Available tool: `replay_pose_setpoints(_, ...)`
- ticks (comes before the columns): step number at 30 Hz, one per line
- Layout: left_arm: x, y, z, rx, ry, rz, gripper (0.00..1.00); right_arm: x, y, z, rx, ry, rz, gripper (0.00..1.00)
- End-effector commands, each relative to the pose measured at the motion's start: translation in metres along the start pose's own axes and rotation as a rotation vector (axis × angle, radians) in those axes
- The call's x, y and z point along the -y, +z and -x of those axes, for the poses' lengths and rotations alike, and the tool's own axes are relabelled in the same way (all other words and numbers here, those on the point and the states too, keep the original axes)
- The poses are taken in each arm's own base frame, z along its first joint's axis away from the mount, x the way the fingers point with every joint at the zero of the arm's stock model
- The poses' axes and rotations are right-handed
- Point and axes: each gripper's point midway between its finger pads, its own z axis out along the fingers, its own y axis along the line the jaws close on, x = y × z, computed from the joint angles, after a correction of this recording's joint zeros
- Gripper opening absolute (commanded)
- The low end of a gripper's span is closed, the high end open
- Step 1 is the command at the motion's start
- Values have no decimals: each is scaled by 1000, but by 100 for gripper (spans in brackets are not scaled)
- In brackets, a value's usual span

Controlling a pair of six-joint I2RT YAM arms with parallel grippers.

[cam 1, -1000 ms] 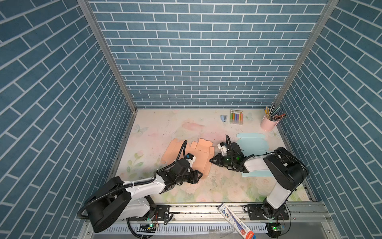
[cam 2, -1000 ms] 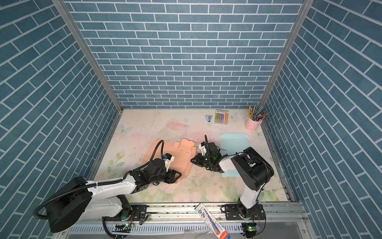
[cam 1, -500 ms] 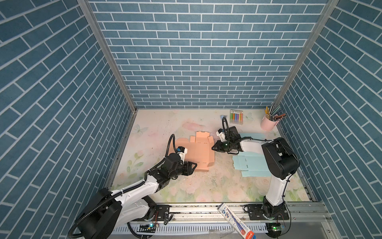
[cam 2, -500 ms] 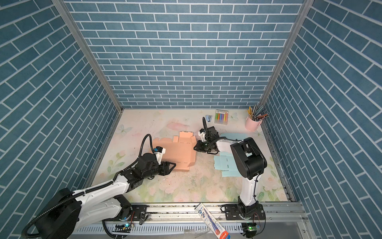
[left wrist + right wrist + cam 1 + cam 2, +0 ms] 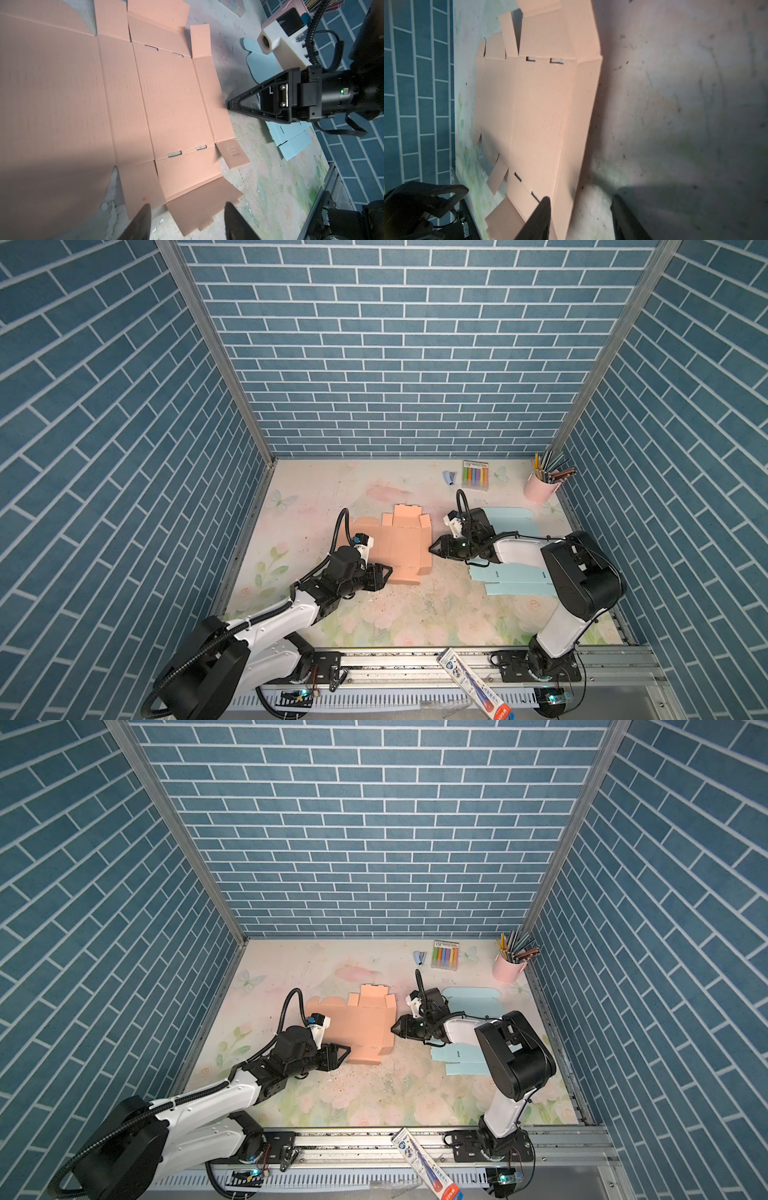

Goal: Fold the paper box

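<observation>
Pencils [image 5: 555, 466] stand in the pink cup [image 5: 539, 492]; the paper box [image 5: 401, 545] lies flat on the counter [image 5: 374, 622]. Left end effector [image 5: 387, 576] and right end effector [image 5: 431, 548] gape, gripping nothing.

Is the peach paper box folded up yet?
No, the peach paper box lies spread open as a sheet on the table, with its flaps unfolded.

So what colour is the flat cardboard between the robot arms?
Plain peachy orange; the flat cardboard box sheet shows best in the left wrist view.
</observation>
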Motion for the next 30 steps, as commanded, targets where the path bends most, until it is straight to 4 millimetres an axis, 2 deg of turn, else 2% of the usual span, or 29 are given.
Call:
replay_pose_setpoints(1, 4, 0, 10, 24, 13, -6, 57, -4, 5, 5, 47, 65, 26, 49)
replay_pose_setpoints(4, 5, 0, 13, 28, 15, -6, 57, -3, 8, 8, 54, 70, 21, 45)
replay_pose_setpoints(9, 4, -1, 13, 33, 15, 1, 57, 2, 13, 11, 61, 73, 5, 32)
replay_pose_setpoints(19, 4, -6, 16, 47, 19, 10, 57, 2, 21, 12, 63, 85, 28, 26)
replay_pose_setpoints(27, 4, -7, 19, 55, 20, 12, 56, 5, 20, 11, 66, 78, 15, 12)
replay_pose_setpoints(30, 4, -9, 20, 55, 29, 21, 56, 5, 17, 6, 26, 53, 13, 9)
